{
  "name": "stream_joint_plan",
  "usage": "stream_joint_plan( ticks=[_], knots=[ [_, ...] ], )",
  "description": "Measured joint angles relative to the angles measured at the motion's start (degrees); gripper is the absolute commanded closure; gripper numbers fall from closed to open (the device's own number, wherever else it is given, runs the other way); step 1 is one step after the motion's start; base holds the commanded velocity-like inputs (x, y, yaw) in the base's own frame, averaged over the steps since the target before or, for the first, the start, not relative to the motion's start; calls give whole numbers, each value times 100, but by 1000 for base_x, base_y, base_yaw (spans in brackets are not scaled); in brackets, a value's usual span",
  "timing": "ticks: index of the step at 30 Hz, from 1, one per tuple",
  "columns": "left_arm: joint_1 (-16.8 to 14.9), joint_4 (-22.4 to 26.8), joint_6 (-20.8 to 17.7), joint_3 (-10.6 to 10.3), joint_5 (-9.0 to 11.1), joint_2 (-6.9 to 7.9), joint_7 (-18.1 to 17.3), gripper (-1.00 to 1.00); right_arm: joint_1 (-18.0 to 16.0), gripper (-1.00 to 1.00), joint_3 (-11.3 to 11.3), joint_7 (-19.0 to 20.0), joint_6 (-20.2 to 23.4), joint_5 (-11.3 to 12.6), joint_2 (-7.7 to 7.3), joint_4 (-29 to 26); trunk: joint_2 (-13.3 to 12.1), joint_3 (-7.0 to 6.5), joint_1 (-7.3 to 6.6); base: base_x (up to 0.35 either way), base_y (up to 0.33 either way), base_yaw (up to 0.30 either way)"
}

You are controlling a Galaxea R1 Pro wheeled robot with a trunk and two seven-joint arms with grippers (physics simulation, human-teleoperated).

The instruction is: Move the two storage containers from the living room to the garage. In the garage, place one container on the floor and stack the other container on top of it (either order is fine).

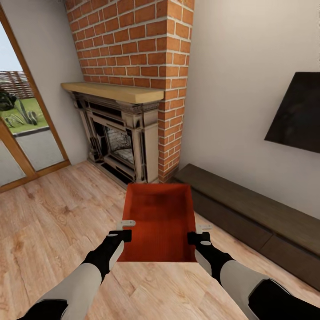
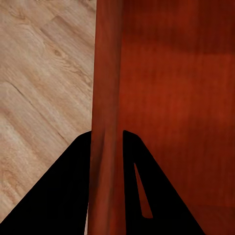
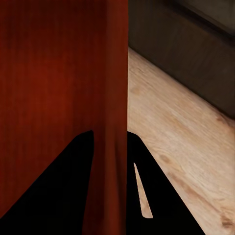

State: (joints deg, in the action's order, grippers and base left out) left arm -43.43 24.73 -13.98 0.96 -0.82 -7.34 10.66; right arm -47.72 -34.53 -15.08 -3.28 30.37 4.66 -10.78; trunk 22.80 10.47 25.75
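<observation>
Orange-red container [image 1: 162, 222] betw. L gripper [image 1: 126, 230] & R gripper [image 1: 199, 234], apparently clamped.

Black wall screen [image 1: 297, 113]: cut by the head view's right edge. Long dark low cabinet [image 1: 249, 213]: near end cut likewise. Storage container [image 1: 161, 222]: underside hidden (outer walls too). Window [image 1: 20, 120]: left part cut off.

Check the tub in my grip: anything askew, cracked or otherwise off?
Nothing stands out. The storage container sits level between the left gripper and right gripper, each clamped on a side wall, walls intact.
</observation>
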Motion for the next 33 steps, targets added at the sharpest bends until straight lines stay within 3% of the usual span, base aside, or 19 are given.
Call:
stream_joint_plan(
  ticks=[33],
  knots=[
    [0, 1, 21, -9, -2, 1, -2, 100, 1, 100, 1, -1, -25, 1, 0, 1, -1, -301, 0, 0, 0, 0]
  ],
)
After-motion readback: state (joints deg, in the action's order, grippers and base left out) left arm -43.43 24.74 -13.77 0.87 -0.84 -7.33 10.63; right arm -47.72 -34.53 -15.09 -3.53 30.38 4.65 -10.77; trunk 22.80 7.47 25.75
